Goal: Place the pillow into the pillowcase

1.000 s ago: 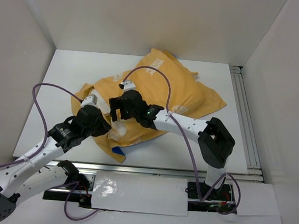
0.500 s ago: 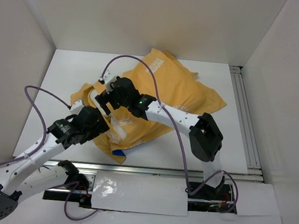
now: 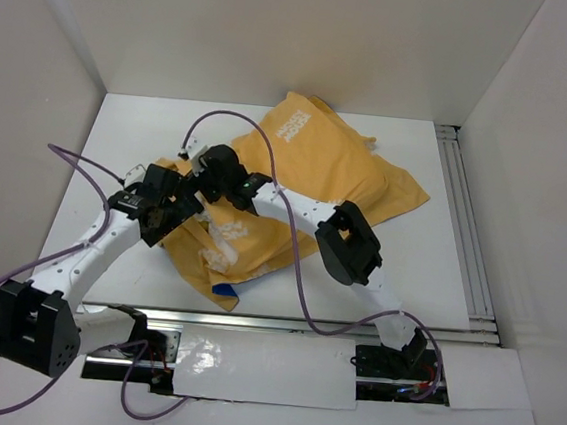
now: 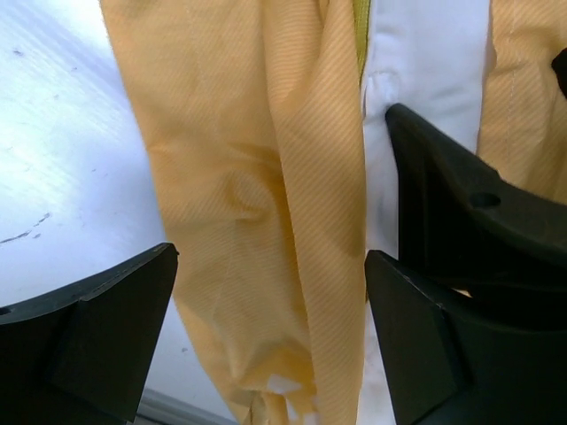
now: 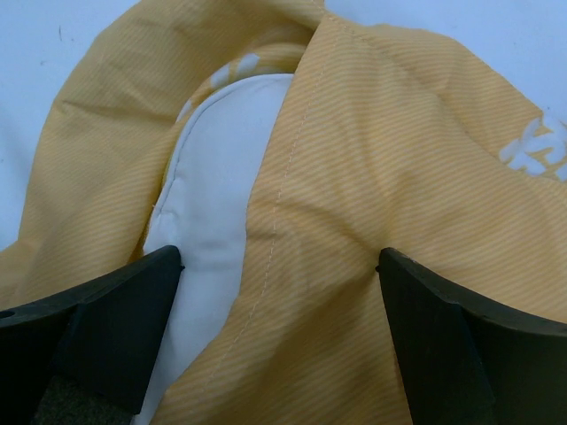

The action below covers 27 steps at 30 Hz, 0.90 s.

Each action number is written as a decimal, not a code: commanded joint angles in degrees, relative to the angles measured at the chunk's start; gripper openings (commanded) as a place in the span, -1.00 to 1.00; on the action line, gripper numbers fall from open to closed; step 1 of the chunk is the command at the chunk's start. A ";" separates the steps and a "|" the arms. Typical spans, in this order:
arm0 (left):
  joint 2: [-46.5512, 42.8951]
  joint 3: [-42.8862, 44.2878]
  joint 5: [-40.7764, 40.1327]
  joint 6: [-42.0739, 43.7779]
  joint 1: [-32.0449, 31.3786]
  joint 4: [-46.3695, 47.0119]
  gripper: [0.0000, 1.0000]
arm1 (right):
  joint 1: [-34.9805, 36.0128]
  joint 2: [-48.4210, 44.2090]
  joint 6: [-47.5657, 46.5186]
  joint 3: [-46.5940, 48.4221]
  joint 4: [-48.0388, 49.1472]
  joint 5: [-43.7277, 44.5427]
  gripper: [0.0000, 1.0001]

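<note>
The left gripper and right gripper are being held spread wide over the pillowcase, nothing being gripped; the pillow is being partly covered by it

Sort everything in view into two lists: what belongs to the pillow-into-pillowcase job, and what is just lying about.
Belongs to the job:
- pillowcase, orange-yellow side out
- pillow, white, showing at the opening
- left gripper and right gripper, both open over the fabric

Just there:
- metal rail along the table's right edge
- purple cable
- white sheet at the near edge
</note>
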 commanded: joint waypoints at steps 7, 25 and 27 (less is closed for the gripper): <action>4.20 -4.62 9.20 2.08 5.08 18.16 0.97 | -0.96 0.04 2.25 -2.32 -1.63 -4.38 0.04; 4.92 -0.50 1.39 2.78 12.36 10.88 -1.00 | -4.73 -11.27 5.06 -17.95 2.76 -1.04 -1.00; 3.16 1.61 -0.27 4.27 14.13 9.74 -1.00 | -4.74 -13.49 4.54 -20.94 3.38 0.88 -1.00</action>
